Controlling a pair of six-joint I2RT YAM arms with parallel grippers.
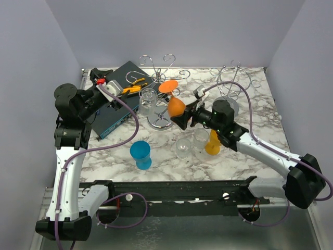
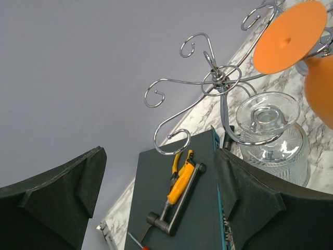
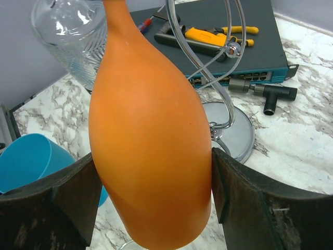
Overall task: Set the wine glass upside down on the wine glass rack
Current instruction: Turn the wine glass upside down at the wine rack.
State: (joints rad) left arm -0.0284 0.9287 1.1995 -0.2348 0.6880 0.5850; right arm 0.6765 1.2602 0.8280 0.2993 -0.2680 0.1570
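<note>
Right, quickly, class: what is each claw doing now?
Left claw: open, holding nothing.
Right claw: closed on the orange wine glass.

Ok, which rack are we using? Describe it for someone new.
Find the dark blue box at the table's back left; the rack stands just right of it, chrome with curled arms on a round base. Unlike the other rack at back right, it has a clear glass hanging upside down and the orange glass at it.

Likely a robotics lab; robot arms (image 1: 67, 172), plain walls (image 1: 171, 31), marble tabletop (image 1: 260, 112), network switch (image 1: 112, 117).
</note>
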